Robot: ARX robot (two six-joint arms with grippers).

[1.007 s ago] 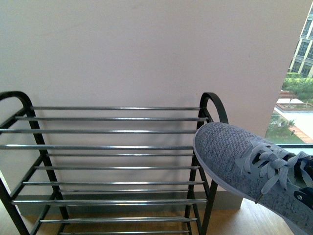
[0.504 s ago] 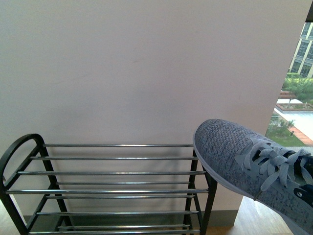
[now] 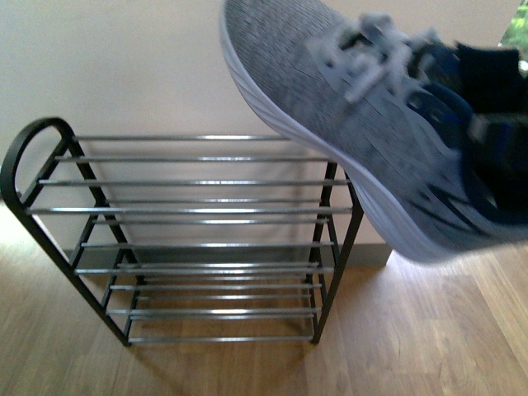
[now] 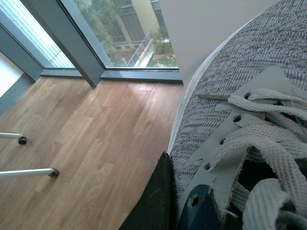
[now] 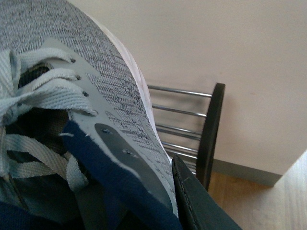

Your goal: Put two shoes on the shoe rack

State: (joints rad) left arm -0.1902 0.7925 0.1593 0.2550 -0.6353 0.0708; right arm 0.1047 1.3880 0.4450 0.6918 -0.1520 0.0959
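Sneaker [image 3: 346, 124] is up in the air, clamped in my right hand [image 5: 192, 201]. One dark finger is pressed flat against the outside of the collar. The other is hidden, I'd guess inside the shoe. Heel end sits at the hand, and the long axis runs diagonally away from it, toe up and out.

Rack [image 3: 190, 183] is below that hand and off toward my left side. In the front view the toe hangs over the rack's middle, but I can't tell whether it's really above the top shelf or in front of it. So the next move looks like down and across, with the sole levelled out so it lands flat across the bars.

My left hand [image 4: 156, 201] has the other sneaker [image 4: 249, 110], with the same kind of grip on the collar as far as I can see. Only floor [image 4: 96, 143], a window [image 4: 120, 28], a bit of wall and two metal legs show beyond it, so the right hand is the nearer one.

Both uppers are soft grey knit with flat woven laces, a dark blue lining and a smooth white sole. The shelves are thin, shiny, round chrome bars with gaps between them, in a black frame with arched tops. They look slippery, so a narrow toe could dip between the bars.
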